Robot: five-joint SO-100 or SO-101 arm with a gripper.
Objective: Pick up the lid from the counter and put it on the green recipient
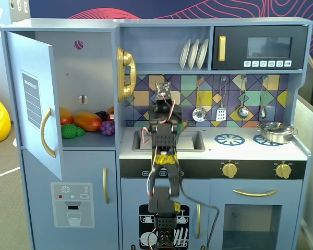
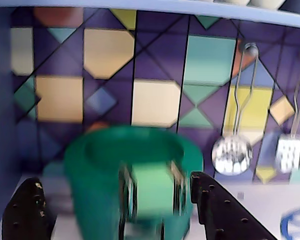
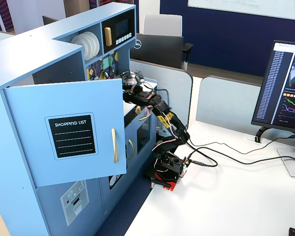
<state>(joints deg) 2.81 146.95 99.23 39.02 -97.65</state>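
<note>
In the wrist view the green recipient point(image 2: 132, 185) stands upright and close ahead, blurred, with its open top showing and its flat strap handle point(image 2: 152, 190) facing the camera. My gripper point(image 2: 115, 180) is open and empty. Its black fingers point(image 2: 27, 212) stand wide on either side of the pot's near face, apart from it. A blurred teal patch point(image 2: 54, 169) lies low behind the pot's left side; I cannot tell whether it is the lid. In both fixed views the arm point(image 1: 163, 135) reaches over the counter by the sink and hides the pot and the lid.
A shallow silver pot point(image 1: 275, 131) sits on the right burner and a blue burner ring point(image 1: 229, 139) lies left of it. Utensils point(image 1: 199, 113) hang on the tiled back wall. The cupboard door point(image 1: 36, 104) stands open at left, with toy food point(image 1: 86, 122) inside.
</note>
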